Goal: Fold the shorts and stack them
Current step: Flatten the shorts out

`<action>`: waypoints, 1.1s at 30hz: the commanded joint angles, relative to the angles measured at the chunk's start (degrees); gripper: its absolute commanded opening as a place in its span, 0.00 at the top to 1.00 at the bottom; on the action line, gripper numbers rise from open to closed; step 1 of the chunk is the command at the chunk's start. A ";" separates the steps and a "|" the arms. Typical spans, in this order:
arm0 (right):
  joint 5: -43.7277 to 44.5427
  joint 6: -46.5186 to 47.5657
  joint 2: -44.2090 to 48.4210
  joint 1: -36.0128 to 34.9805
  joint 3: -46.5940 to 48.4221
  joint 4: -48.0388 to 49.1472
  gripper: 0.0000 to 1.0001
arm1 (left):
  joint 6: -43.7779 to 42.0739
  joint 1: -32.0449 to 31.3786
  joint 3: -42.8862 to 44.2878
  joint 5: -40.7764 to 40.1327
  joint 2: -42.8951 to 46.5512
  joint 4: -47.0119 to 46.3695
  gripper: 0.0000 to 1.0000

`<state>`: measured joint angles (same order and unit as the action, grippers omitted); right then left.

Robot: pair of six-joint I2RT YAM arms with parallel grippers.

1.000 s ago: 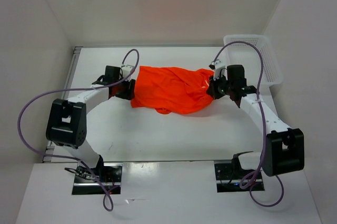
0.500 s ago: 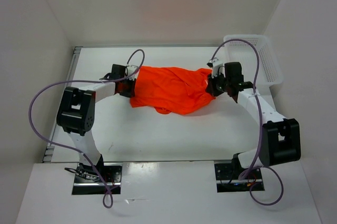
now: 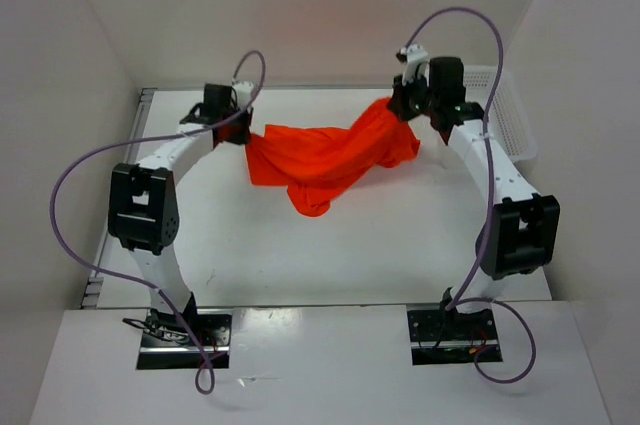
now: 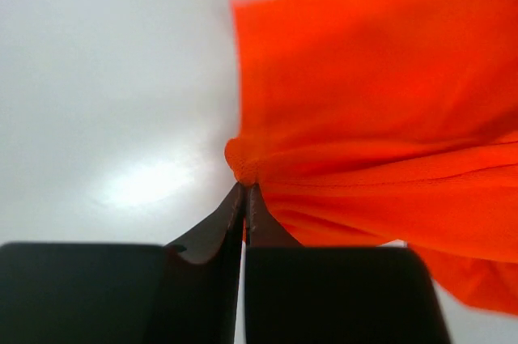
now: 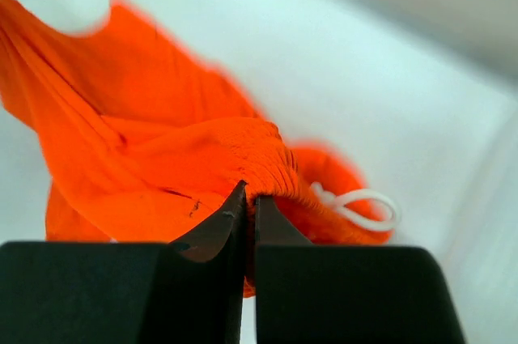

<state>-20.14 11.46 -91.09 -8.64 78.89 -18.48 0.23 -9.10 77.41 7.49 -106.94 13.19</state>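
Note:
The bright orange-red shorts [image 3: 325, 157] hang between my two arms, sagging in the middle onto the white table [image 3: 300, 255]. My left gripper [image 3: 243, 135] is shut on the cloth's left edge; in the left wrist view its tips [image 4: 244, 190] pinch a bunched corner of the shorts [image 4: 380, 117]. My right gripper [image 3: 402, 110] is shut on the gathered waistband [image 5: 259, 162] at the right end, where the right wrist view has its tips [image 5: 249, 192] clamped on the ribbed cloth. A white drawstring loop [image 5: 364, 206] dangles beside the waistband.
A white perforated plastic basket [image 3: 505, 120] stands at the back right of the table, just behind the right arm. White walls close the table on the left, back and right. Purple cables loop off both arms.
The left gripper closed on the cloth's left edge. Both arms then rose and moved toward the back, lifting the held ends of the shorts while the middle still rests on the table.

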 commanded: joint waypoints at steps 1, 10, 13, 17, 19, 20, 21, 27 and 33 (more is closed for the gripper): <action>-0.59 -2.49 -2.67 -0.23 17.80 3.81 1.00 | -0.23 4.00 13.27 -2.39 5.24 0.16 1.00; -3.32 -10.06 -11.74 -0.23 54.95 0.29 1.00 | -0.23 15.42 31.14 -7.49 14.99 -1.85 1.00; -6.31 -10.59 -10.53 -0.23 54.97 0.29 1.00 | -0.23 18.23 30.18 -7.67 19.91 0.24 1.00; -12.01 -9.27 -4.90 -0.23 51.71 -0.86 1.00 | -0.23 19.39 25.96 -6.96 28.07 1.57 1.00; -13.86 -9.27 -3.58 -0.23 51.71 -0.86 1.00 | -0.23 20.87 26.56 -7.57 29.76 2.19 1.00; -15.53 -9.88 -3.05 -0.23 52.84 -0.86 1.00 | -0.23 20.88 27.18 -7.57 31.16 2.80 1.00; -16.33 -10.58 -2.17 -0.23 53.46 -0.86 1.00 | -0.23 21.66 27.71 -7.57 31.78 2.81 1.00; -24.23 -21.45 2.83 -0.23 54.35 3.18 1.00 | -0.23 24.57 30.69 -11.35 35.48 0.00 1.00; -26.44 -28.85 5.48 -0.23 59.00 6.26 1.00 | -0.23 24.57 34.73 -13.64 36.89 -3.61 1.00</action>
<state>-45.45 -11.81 -90.15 -9.50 132.97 -19.66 0.36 13.98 108.18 -0.27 -71.83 15.59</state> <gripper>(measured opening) 0.038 0.009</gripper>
